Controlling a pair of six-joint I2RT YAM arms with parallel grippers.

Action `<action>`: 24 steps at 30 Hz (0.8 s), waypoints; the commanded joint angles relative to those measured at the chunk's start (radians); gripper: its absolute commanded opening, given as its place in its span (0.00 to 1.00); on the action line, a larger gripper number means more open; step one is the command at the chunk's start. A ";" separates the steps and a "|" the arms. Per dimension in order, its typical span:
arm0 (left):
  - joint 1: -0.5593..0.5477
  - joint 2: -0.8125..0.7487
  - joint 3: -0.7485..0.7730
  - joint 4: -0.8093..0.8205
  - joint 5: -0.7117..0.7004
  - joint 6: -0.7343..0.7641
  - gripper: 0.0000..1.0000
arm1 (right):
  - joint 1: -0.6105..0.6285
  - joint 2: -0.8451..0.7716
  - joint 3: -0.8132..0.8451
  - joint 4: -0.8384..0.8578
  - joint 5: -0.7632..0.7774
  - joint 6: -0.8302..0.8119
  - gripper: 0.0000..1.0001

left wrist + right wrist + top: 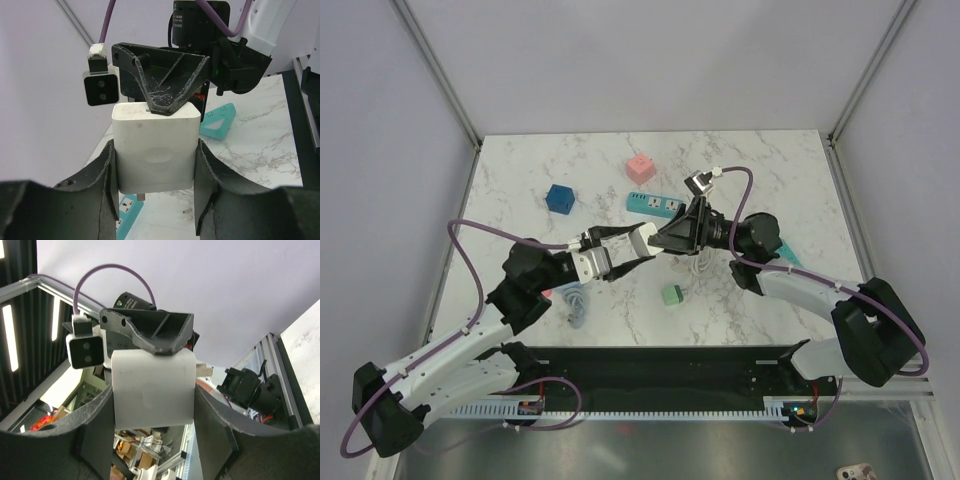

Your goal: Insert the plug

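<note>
The plug (642, 241), a white block with a metal pin showing on its underside, hangs in mid-air over the middle of the table. My left gripper (628, 250) comes at it from the left, and both fingers press its sides in the left wrist view, where the plug (155, 145) fills the left gripper (156, 152). From the right, my right gripper (667, 238) is shut on the same plug (150, 385), its fingers flat against both sides. A teal power strip (653, 205) lies on the table just behind the plug, its sockets (125, 210) facing up.
A pink cube (640, 168), a blue cube (559, 199) and a green cube (671, 295) stand on the marble table. A coiled cable (573, 299) lies at the front left. Another teal piece (788, 257) lies by the right arm.
</note>
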 commanded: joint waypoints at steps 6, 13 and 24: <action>-0.003 -0.024 0.024 -0.051 0.031 0.008 0.03 | 0.006 -0.085 0.038 -0.292 0.010 -0.230 0.52; -0.003 -0.064 0.032 -0.200 -0.046 0.001 0.02 | 0.007 -0.226 0.234 -1.068 0.157 -0.702 0.79; -0.003 -0.036 0.079 -0.358 -0.124 -0.025 0.02 | 0.013 -0.248 0.378 -1.424 0.308 -0.895 0.83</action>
